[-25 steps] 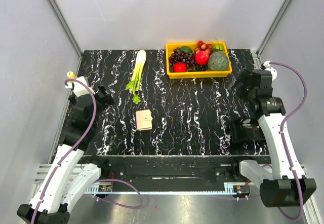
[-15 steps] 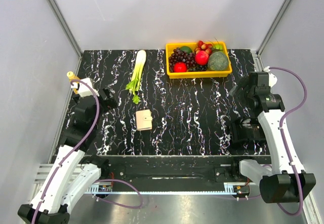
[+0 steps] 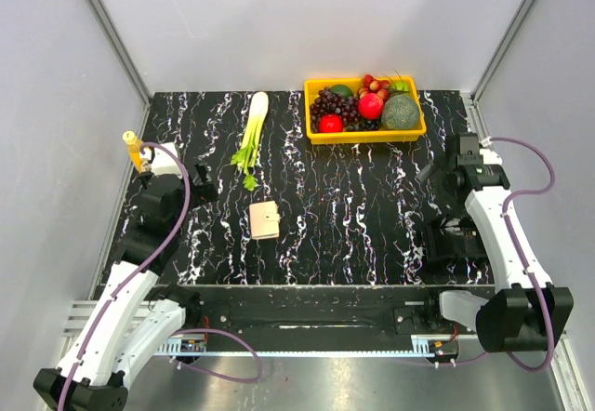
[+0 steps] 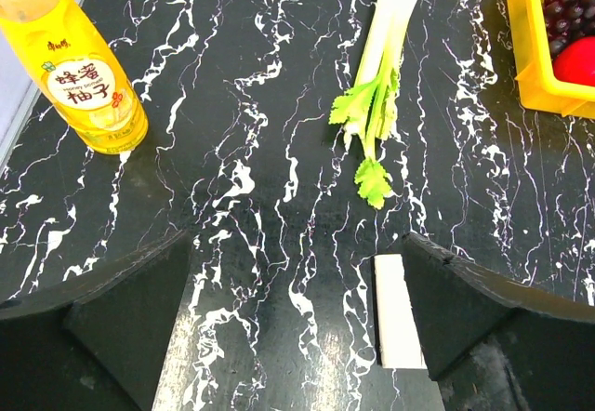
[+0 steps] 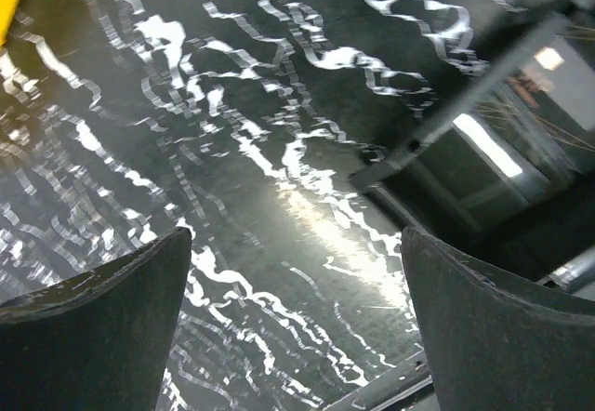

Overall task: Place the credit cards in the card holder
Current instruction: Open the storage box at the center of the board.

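The card holder (image 3: 265, 219) is a small beige folded wallet lying shut on the black marbled table (image 3: 353, 216), left of centre. In the left wrist view it shows as a pale rectangle (image 4: 396, 311), partly hidden behind the right finger. The credit cards are out of view in every frame. My left gripper (image 3: 201, 188) hovers left of the card holder, open and empty (image 4: 297, 276). My right gripper (image 3: 428, 171) is far off at the right side, also open with nothing between its fingers (image 5: 296, 271).
A yellow drink bottle (image 3: 136, 151) (image 4: 79, 62) stands at the left edge. A celery stalk (image 3: 251, 137) (image 4: 376, 86) lies behind the card holder. A yellow tray (image 3: 367, 136) (image 4: 535, 76) of fruit sits at the back right. The table's near edge shows in the right wrist view.
The left wrist has shifted slightly right and forward, uncovering more of the bottle. The right wrist has drawn back toward the near side and turned. Both grippers stay open.
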Robot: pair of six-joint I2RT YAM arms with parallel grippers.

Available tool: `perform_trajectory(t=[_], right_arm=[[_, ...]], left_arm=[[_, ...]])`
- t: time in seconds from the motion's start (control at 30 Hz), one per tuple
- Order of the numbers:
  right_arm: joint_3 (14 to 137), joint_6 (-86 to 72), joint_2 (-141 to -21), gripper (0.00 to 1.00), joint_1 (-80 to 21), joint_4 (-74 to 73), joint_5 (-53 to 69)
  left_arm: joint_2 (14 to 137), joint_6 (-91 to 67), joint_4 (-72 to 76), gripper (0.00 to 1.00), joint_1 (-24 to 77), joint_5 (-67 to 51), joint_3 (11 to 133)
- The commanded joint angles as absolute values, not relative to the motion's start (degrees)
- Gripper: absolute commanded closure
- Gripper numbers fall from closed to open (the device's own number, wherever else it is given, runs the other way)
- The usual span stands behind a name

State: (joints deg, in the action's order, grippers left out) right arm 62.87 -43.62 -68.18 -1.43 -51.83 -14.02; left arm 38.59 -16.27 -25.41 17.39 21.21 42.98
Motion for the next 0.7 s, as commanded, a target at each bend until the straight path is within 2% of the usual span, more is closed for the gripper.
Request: perform_trajectory(t=[0.0, 0.3, 0.4, 0.67], right_arm=[[59.07, -53.25, -63.55, 0.01, -1.14, -56.51, -25.64], [58.11, -53.96, -70.75, 0.01, 3.68, -53.62, -22.60], [54.85, -52.83, -71.19, 0.03, 7.37, -50.29, -18.38], [53.79, -46.77, -75.93, 0.10, 9.05, -42.20, -14.51]], left_arm=[[38.32, -15.03, -24.43, 0.01, 17.31, 20.74, 42.80], [40.87, -14.68, -25.05, 0.01, 17.31, 18.90, 43.59], [40.61, -14.68, -25.31, 0.01, 17.31, 19.25, 43.60], [41.13, -14.59, -25.31, 0.01, 17.31, 18.72, 43.59]])
